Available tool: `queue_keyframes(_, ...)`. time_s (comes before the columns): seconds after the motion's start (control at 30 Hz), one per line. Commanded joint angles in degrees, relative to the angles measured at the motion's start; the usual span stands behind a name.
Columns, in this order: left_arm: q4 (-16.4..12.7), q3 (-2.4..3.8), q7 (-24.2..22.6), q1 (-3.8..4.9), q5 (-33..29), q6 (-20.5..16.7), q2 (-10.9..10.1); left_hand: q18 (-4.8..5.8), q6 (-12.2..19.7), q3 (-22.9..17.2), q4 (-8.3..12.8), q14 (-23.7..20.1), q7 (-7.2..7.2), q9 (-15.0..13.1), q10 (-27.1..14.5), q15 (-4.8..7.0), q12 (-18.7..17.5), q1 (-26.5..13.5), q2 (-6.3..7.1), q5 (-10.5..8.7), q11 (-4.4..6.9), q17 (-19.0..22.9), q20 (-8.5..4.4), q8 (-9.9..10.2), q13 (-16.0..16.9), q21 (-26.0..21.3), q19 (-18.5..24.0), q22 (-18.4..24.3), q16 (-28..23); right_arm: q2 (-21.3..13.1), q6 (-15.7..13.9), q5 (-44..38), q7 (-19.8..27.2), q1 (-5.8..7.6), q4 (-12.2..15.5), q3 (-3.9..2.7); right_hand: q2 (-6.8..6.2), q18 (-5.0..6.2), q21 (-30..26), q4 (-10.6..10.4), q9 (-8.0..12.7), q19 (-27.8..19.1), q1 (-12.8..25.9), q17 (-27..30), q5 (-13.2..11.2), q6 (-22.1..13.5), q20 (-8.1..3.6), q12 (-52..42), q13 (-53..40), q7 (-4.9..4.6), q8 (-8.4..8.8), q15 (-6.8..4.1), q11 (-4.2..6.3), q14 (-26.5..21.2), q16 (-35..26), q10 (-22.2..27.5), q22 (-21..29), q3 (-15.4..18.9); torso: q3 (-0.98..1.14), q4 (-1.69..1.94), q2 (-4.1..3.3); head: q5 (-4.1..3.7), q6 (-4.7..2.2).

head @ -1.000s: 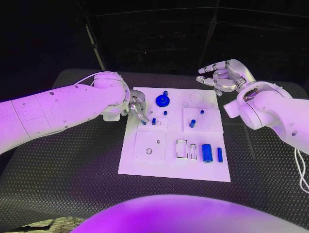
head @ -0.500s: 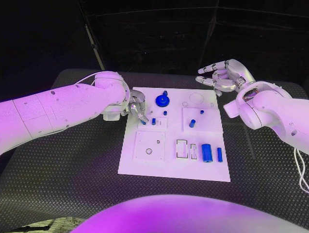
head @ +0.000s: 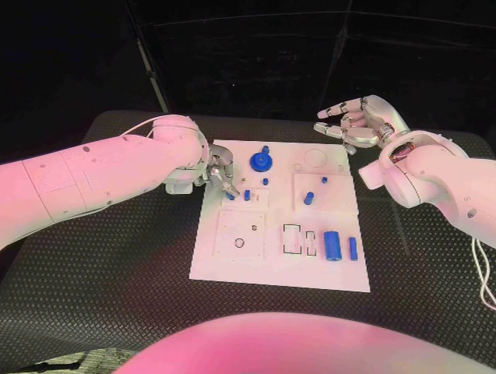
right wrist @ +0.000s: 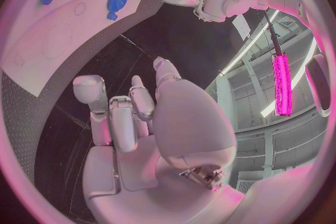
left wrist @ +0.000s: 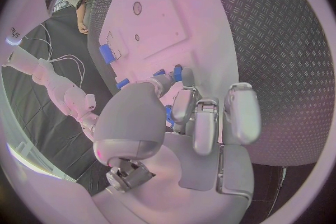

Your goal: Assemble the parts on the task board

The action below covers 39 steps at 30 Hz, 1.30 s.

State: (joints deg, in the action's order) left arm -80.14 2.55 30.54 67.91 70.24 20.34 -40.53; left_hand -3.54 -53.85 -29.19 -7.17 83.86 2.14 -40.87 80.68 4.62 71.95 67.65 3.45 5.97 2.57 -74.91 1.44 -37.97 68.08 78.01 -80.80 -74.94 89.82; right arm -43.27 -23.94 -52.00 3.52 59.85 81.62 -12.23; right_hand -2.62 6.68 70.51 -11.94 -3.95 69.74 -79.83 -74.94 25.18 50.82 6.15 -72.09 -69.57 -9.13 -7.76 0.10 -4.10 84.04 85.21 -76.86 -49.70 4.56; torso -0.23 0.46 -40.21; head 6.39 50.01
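Nothing has moved since the earlier frames: both arms and every part sit where they were. The left hand (head: pixel 221 178) is down at the left edge of the board (head: pixel 272 269), fingers curled toward a small blue peg (head: pixel 230 196); in the left wrist view the fingertips (left wrist: pixel 178 74) meet a blue peg (left wrist: pixel 178 73), and it seems to be pinched, though the thumb hides much of the contact. The right hand (head: pixel 358 123) hangs in the air past the board's far right corner, fingers apart, holding nothing; the right wrist view shows the same loose spread (right wrist: pixel 140 117).

On the board, a blue gear (head: pixel 262 162) sits near the far edge, just right of the left hand. A second peg (head: pixel 247 195) stands beside the first. Further right are a short peg (head: pixel 310 199) and a tiny one (head: pixel 324 180). Near the front right lie a thick blue cylinder (head: pixel 332 245) and a thin bar (head: pixel 352 248), side by side, apart
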Motion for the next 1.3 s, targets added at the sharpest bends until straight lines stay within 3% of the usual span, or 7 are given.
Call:
queue_keyframes(0.03, -0.2, -0.47, -0.1, -0.63, -0.3, 1.0, 0.4, -0.05, -1.7, 0.5, 0.3, 6.1, -1.19, -0.4, 0.5, 0.5, 0.4, 0.0, -0.77, -0.24, 0.1, -15.1, 0.06, -0.4, 0.2, 0.3, -0.5, -1.8, 0.2, 0.1, 0.3, 0.2, 0.4, 0.09, 0.1, -0.04, 0.58, 0.73, -0.3, 0.1, 0.0, 0.1, 0.2, -5.5, 0.4, 0.2, -0.27, -0.2, -0.1, -0.05, -0.18, -0.38, 0.03, 3.8, -0.1, -0.3, 0.0, 0.2, 0.03, -0.05, 0.02, 0.06, -0.01)
queue_keyframes(0.4, 0.1, -0.5, -0.1, -0.63, 0.8, 0.7, 0.5, 0.0, -2.0, 2.4, -0.1, 6.1, -1.44, -1.2, 0.7, 0.65, 0.6, -0.7, -0.97, -0.34, 0.3, -15.1, -0.13, -0.8, 0.4, 0.4, -0.6, -2.0, 0.2, 0.0, 0.3, 0.2, 0.4, 0.09, 0.1, -0.04, 0.58, 0.73, -0.3, 0.1, 0.0, 0.1, 0.2, -5.5, 0.4, 0.2, -0.27, -0.2, -0.1, -0.05, -0.18, -0.38, 0.03, 3.8, -0.1, -0.3, 0.0, 0.2, 0.02, -0.01, 0.02, -0.01, -0.01)
queue_keyframes(1.3, -0.5, -0.51, 0.1, -0.64, 3.8, -0.3, -0.1, 0.19, -2.8, 3.8, 2.5, 6.1, -1.94, -2.1, 1.5, 0.93, 1.1, 2.1, -1.39, -0.19, 0.74, -15.1, -0.44, -0.2, 1.1, 0.9, -1.1, -2.8, 0.2, 0.0, 0.3, 0.2, 0.5, 0.08, 0.0, -0.04, 0.58, 0.73, -0.3, 0.1, 0.0, 0.1, 0.2, -5.5, 0.4, 0.2, -0.27, -0.2, -0.1, -0.05, -0.18, -0.38, 0.03, 3.8, -0.1, -0.3, 0.0, 0.2, -0.01, 0.06, 0.08, 0.16, -0.01)
